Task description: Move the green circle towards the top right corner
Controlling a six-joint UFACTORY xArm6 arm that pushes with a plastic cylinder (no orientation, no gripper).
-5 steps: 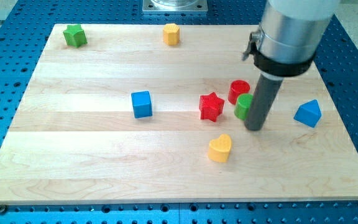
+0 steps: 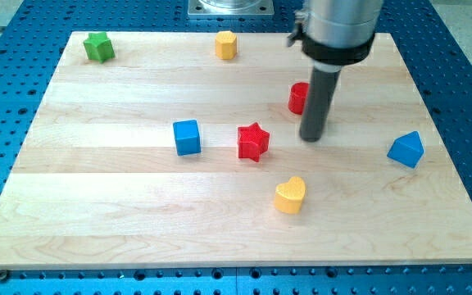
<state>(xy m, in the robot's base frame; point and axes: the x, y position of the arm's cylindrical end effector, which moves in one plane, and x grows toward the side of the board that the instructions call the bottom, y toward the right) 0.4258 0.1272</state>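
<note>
Green circle does not show anywhere on the table [image 2: 56,205]; I cannot tell where it lies. My tip [image 2: 312,139], the end effector's plain rod end, has nothing to open and holds nothing. From it, the red star [image 2: 253,142] sits at 9 o'clock, the red cylinder [image 2: 297,98] at 11, partly hidden by the rod, and the yellow heart [image 2: 290,195] at 7.

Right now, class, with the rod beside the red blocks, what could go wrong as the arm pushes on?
1. No green circle shows; it may be hidden behind the rod, so my tip could lose it unnoticed.
2. The red circle, partly behind the rod on the view's left, might get shoved along.
</note>
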